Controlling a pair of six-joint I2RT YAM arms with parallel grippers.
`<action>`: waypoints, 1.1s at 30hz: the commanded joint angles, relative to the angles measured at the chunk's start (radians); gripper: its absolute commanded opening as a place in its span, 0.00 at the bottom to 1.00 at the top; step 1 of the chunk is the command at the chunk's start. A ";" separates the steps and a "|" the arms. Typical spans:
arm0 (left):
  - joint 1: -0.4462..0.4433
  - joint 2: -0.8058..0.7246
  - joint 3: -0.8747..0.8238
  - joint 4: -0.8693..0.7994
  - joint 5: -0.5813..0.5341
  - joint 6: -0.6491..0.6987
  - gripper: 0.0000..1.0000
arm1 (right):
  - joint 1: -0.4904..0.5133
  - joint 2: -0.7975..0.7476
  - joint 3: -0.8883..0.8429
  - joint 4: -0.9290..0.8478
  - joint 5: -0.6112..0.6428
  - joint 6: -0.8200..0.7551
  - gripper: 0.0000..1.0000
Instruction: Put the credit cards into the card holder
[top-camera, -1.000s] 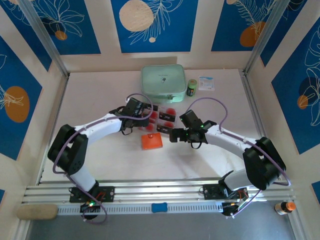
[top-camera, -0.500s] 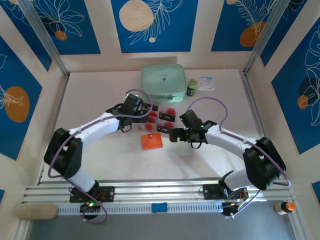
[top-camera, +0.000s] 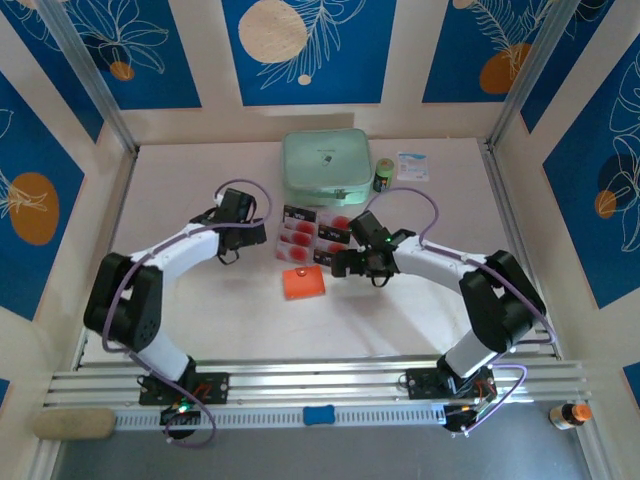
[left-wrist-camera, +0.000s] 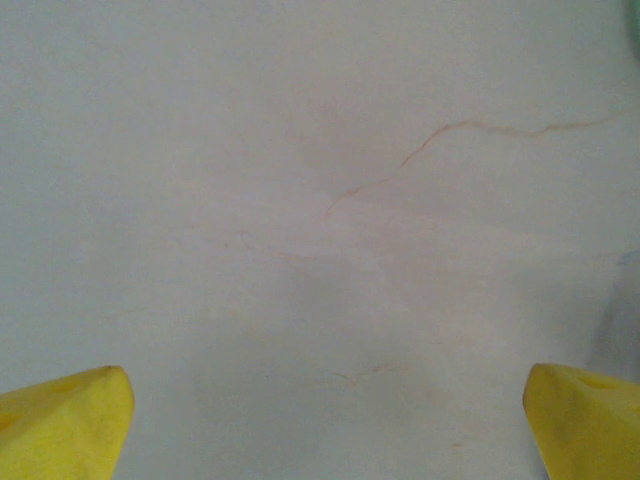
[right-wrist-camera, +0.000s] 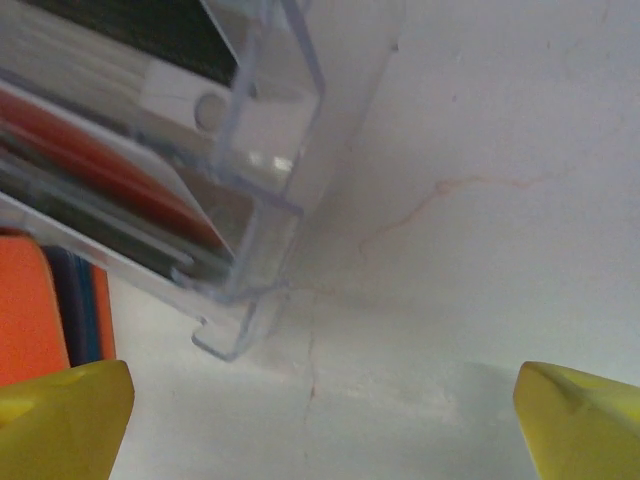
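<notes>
Reaching for a first card looks like the step in hand. The credit cards (top-camera: 318, 232) all sit in the clear tray (right-wrist-camera: 285, 130), and the card holder (top-camera: 303, 283) lies on the surface (left-wrist-camera: 320, 200) just in front of the tray. The right fingers (top-camera: 338, 264) are spread wide and hold nothing, hovering at the tray's near right corner. The left fingers (top-camera: 243, 232), equally wide and empty, hang over bare surface to the left of the tray, apart from it.

The next move probably calls for coming down onto a card's exposed edge from above, since the tray's upright clear walls and corner lip block a sideways approach. A mint-green case (top-camera: 325, 165) stands close behind the tray, so room there is tight. Left, right and in front of the tray beyond the holder, the surface is open.
</notes>
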 joint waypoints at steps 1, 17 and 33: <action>0.004 0.061 0.055 -0.032 0.003 0.010 1.00 | 0.006 0.036 0.042 -0.017 0.017 -0.022 0.98; -0.060 0.233 0.182 -0.061 0.056 0.057 1.00 | -0.080 0.165 0.156 -0.133 0.154 -0.060 0.98; -0.180 0.397 0.412 -0.098 0.069 0.046 1.00 | -0.322 0.157 0.195 -0.156 0.101 -0.093 0.97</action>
